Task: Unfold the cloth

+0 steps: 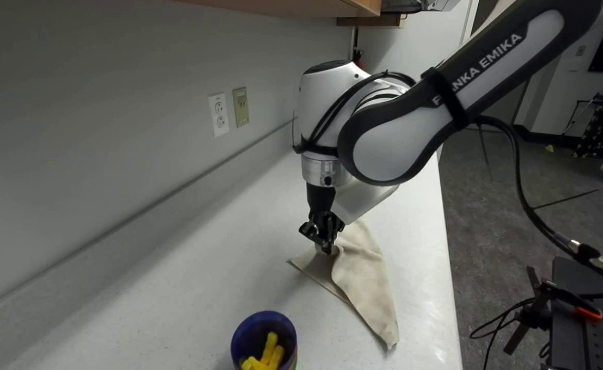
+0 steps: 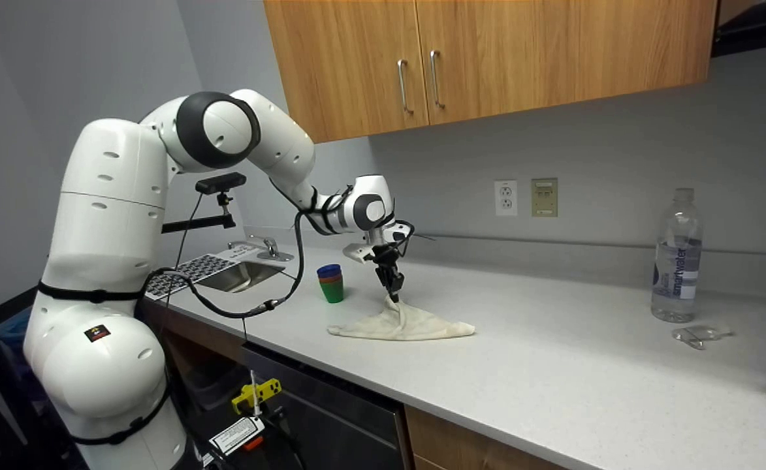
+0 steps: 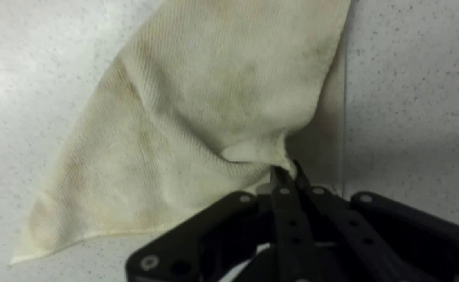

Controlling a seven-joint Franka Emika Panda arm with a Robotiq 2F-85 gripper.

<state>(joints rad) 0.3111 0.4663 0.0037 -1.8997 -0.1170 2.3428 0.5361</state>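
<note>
A beige cloth (image 1: 367,280) lies partly folded over on the white counter, with one part raised to the gripper. It also shows in an exterior view (image 2: 415,326) as a low mound with a peak under the fingers. In the wrist view the cloth (image 3: 229,86) has a crease running to the fingertips, and a lower layer shows at its right edge. My gripper (image 3: 290,172) is shut on an edge of the cloth, pinching it between the fingertips. The gripper also shows in both exterior views (image 1: 327,249) (image 2: 393,295), pointing down, just above the counter. The pinched bit is partly hidden by the fingers.
A stack of cups (image 2: 331,284), blue on top (image 1: 263,334), stands near the cloth with yellow pieces inside. A water bottle (image 2: 676,261) and a small clear object (image 2: 699,335) stand farther along. The wall (image 1: 126,103) backs the counter; a wooden cabinet (image 2: 487,59) hangs above.
</note>
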